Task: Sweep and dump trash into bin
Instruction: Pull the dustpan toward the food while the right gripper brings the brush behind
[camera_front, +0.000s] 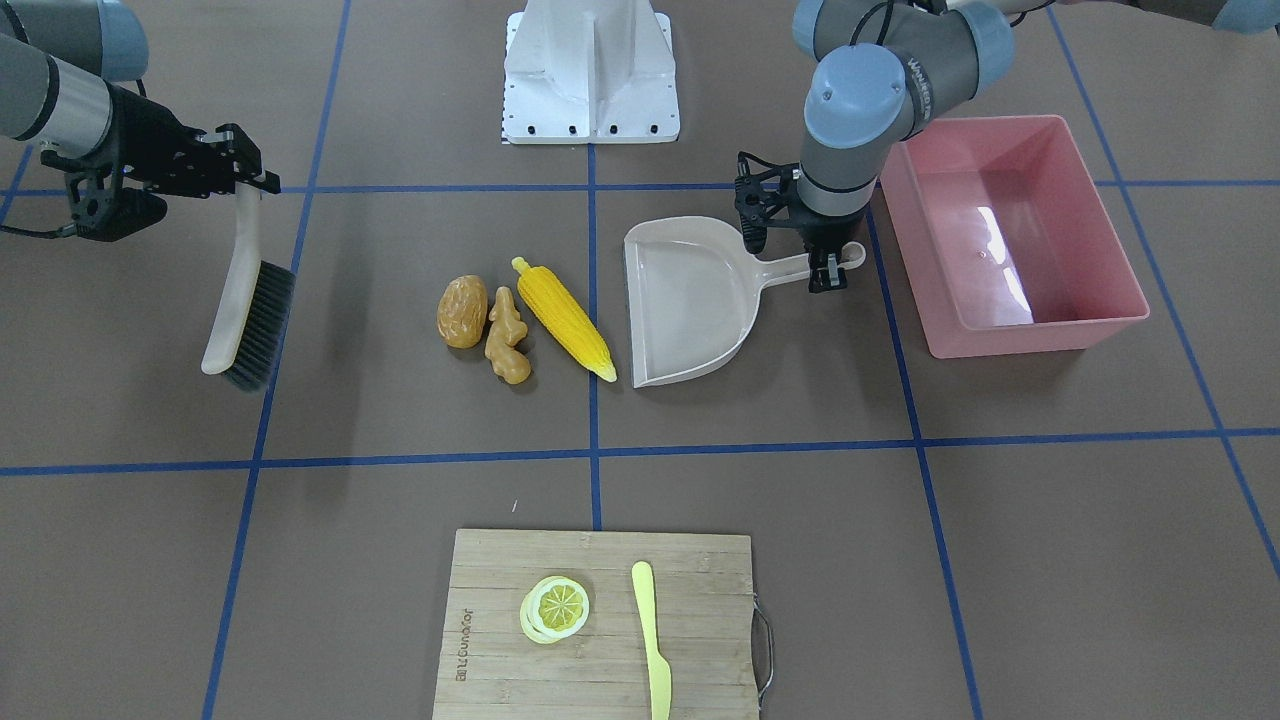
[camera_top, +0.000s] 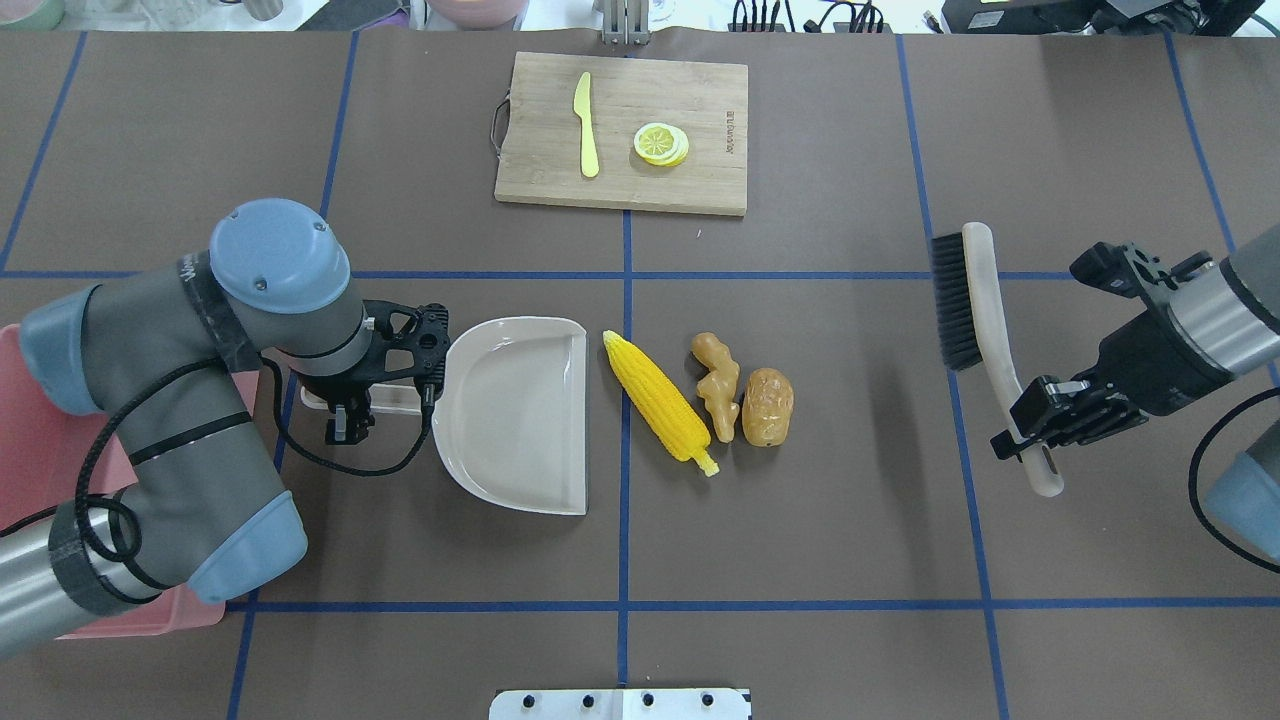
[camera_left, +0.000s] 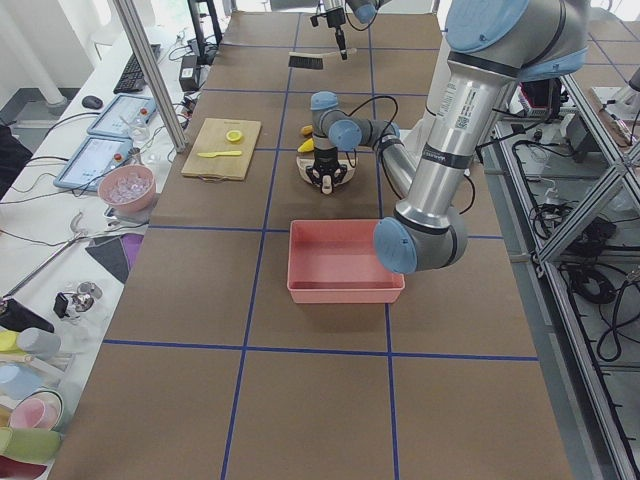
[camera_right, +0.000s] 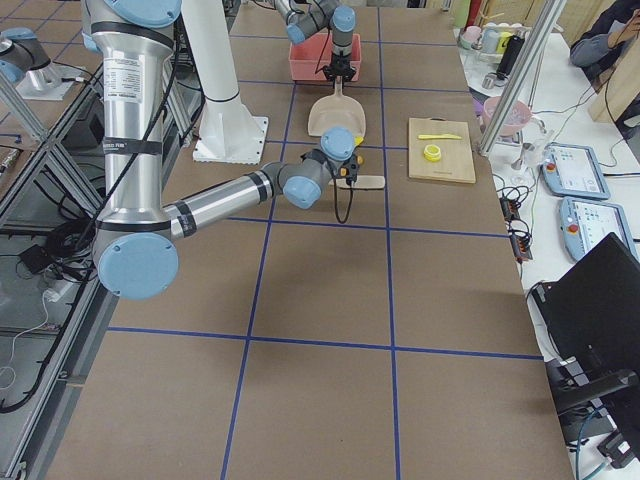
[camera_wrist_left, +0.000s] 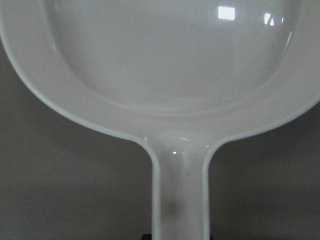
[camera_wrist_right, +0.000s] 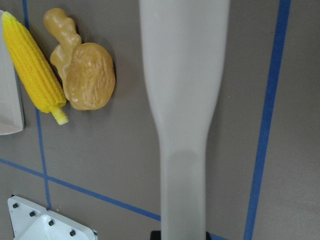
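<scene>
The yellow corn cob (camera_top: 660, 397), tan ginger root (camera_top: 718, 384) and brown potato (camera_top: 767, 406) lie side by side at the table's middle. They lie just off the open mouth of the beige dustpan (camera_top: 520, 425). My left gripper (camera_top: 345, 412) is shut on the dustpan's handle (camera_wrist_left: 180, 190). The pink bin (camera_front: 1010, 235) stands beyond the handle, mostly hidden under my left arm in the overhead view. My right gripper (camera_top: 1035, 440) is shut on the handle of a brush (camera_top: 965, 300). It holds the brush off the table, well to the potato's right.
A wooden cutting board (camera_top: 540, 170) at the far side carries a lemon slice (camera_top: 660, 143) and a pale yellow knife (camera_top: 585, 125). The white robot base plate (camera_front: 590, 75) sits at the near edge. Blue tape lines cross the brown table.
</scene>
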